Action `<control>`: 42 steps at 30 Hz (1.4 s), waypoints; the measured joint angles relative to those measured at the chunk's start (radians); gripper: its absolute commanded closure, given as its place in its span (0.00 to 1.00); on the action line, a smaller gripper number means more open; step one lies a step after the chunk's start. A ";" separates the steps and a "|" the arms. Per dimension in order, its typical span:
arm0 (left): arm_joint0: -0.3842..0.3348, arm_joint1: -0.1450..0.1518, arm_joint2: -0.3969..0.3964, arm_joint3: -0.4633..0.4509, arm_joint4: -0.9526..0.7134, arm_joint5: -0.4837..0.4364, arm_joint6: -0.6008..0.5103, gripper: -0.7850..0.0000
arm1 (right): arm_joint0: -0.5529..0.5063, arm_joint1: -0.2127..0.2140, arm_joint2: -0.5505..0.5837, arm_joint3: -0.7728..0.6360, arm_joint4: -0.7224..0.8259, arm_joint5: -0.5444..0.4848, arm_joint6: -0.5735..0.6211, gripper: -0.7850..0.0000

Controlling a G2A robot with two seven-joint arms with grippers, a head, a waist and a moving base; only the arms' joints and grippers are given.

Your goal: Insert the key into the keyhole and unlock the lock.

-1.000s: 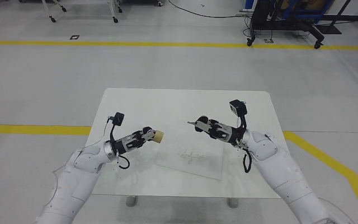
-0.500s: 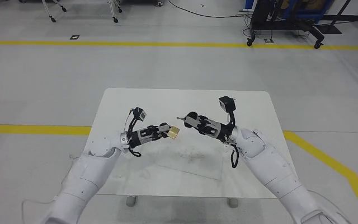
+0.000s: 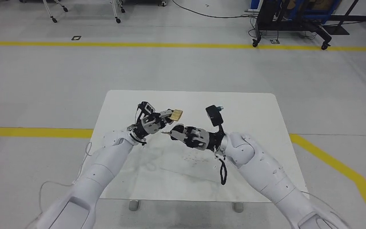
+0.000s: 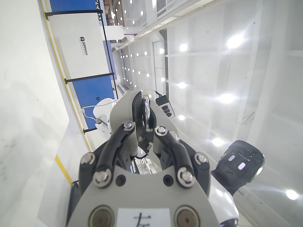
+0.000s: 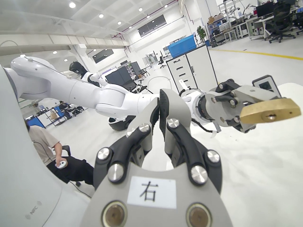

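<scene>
The left gripper (image 3: 166, 117) holds a brass padlock (image 5: 269, 111) in the air over the middle of the tabletop (image 3: 251, 114), somewhat nearer the far edge than the near one. In the left wrist view its jaws are drawn narrow and clamp the padlock's steel shackle (image 4: 146, 112), which stands between the two finger pads. The brass body sticks out beyond the fingertips.

In the right wrist view the padlock's underside faces the camera, and the round keyhole (image 5: 269, 117) sits in the middle of that face.

The right gripper (image 3: 174, 131) is just beside the left one, on the side toward the near edge of the tabletop. Its jaws are pressed together on the key (image 3: 166, 133). In the top view the key's thin metal blade pokes out past the fingertips, toward the left edge. The blade tip lies close to the padlock but apart from it, and it is not in the keyhole. In the right wrist view the padlock is off to one side of the closed fingers.

A clear sheet (image 3: 197, 166) lies flat on the tabletop toward the near edge, beneath the two arms.
</scene>
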 measured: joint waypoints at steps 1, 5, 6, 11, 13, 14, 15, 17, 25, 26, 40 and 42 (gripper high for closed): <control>0.000 -0.005 -0.002 0.008 -0.015 0.003 -0.022 1.00 | 0.003 -0.006 -0.003 0.010 -0.048 0.000 -0.038 1.00; -0.003 -0.017 -0.012 0.031 -0.048 0.015 -0.083 1.00 | 0.015 -0.025 -0.010 0.062 -0.181 0.000 -0.153 1.00; -0.004 -0.019 -0.013 0.036 -0.051 0.018 -0.094 1.00 | 0.017 -0.030 -0.009 0.072 -0.206 0.000 -0.180 1.00; -0.007 -0.029 -0.025 0.041 -0.048 0.040 -0.123 1.00 | 0.015 -0.046 0.004 0.101 -0.318 0.000 -0.326 1.00; -0.007 -0.031 -0.030 0.038 -0.037 0.044 -0.127 1.00 | 0.011 -0.050 0.009 0.102 -0.354 0.000 -0.379 1.00; -0.006 -0.032 -0.032 0.036 -0.034 0.047 -0.129 1.00 | 0.010 -0.051 0.012 0.102 -0.369 0.000 -0.400 1.00; -0.005 -0.033 -0.035 0.035 -0.030 0.049 -0.132 1.00 | 0.009 -0.052 0.015 0.104 -0.384 0.000 -0.421 1.00; -0.001 -0.035 -0.042 0.031 -0.023 0.055 -0.138 1.00 | 0.006 -0.053 0.022 0.109 -0.415 0.000 -0.465 1.00; 0.015 -0.035 -0.081 0.008 0.003 0.081 -0.164 1.00 | -0.001 -0.057 0.065 0.122 -0.516 0.000 -0.592 1.00; 0.017 -0.036 -0.085 0.006 0.007 0.083 -0.166 1.00 | -0.003 -0.057 0.070 0.122 -0.526 0.000 -0.601 1.00; 0.061 -0.015 -0.150 -0.138 0.203 0.040 -0.123 1.00 | -0.014 -0.059 0.096 0.122 -0.553 0.000 -0.618 1.00; 0.069 -0.011 -0.162 -0.158 0.223 0.029 -0.112 1.00 | -0.017 -0.058 0.096 0.113 -0.549 0.000 -0.617 1.00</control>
